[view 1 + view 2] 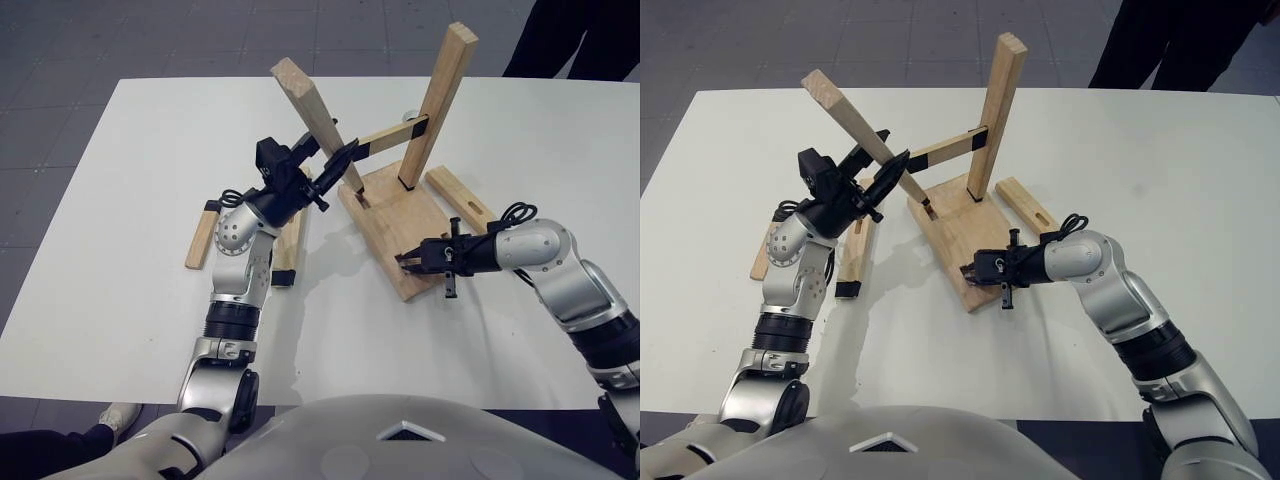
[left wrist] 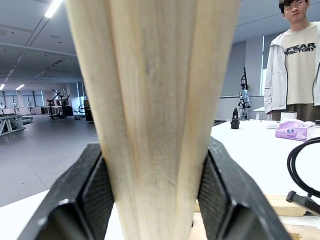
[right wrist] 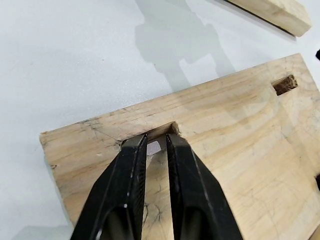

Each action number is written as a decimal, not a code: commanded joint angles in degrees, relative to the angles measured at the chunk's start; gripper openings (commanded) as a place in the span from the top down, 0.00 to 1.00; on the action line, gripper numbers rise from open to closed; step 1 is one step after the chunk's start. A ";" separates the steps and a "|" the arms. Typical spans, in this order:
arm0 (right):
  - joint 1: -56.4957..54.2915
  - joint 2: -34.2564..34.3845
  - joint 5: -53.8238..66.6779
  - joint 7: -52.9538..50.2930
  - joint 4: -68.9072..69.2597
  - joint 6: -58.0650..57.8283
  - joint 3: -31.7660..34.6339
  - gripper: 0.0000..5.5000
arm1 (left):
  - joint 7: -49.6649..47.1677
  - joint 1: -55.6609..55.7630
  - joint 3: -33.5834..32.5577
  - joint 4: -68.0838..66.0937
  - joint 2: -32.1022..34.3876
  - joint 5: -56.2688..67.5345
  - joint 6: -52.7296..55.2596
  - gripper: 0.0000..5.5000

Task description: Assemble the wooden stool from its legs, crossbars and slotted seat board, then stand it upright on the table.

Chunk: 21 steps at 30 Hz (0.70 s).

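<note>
As left gripper (image 1: 340,160) clamps leg (image 1: 305,100), foot above seat board (image 1: 395,225)

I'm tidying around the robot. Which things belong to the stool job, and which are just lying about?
Stool job: seat board; upright leg with crossbar; tilted leg in left gripper; loose leg right of board; short bar and spare leg by left arm.
Lying about: purple packet; small black object.
</note>
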<state>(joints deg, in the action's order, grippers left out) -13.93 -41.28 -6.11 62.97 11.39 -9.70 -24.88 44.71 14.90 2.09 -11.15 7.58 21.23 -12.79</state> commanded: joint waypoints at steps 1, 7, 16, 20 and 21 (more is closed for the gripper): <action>1.30 -0.99 -2.41 0.50 -2.85 2.61 -2.16 0.87 | 0.37 0.33 0.46 1.39 -0.26 0.57 0.89 0.63; 2.23 -4.39 -0.58 5.58 -1.73 5.59 -3.10 0.87 | 0.46 -0.24 0.15 2.51 0.30 1.06 1.59 0.63; -1.47 -5.37 -1.37 6.44 -7.75 9.25 -1.69 0.87 | 2.86 -6.24 2.87 8.58 1.07 3.06 6.37 0.63; -2.07 -5.33 -0.43 7.02 -7.94 9.44 -1.07 0.87 | 1.40 -5.71 2.55 7.51 0.13 1.99 4.69 0.63; -2.01 -5.44 0.11 7.35 -7.71 9.45 -0.83 0.87 | 0.89 -5.32 2.16 7.03 -0.06 1.65 3.82 0.63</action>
<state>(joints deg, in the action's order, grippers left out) -16.74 -45.72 -5.20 69.36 4.92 0.73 -25.56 46.67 8.47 4.80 -3.52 7.90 23.88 -7.45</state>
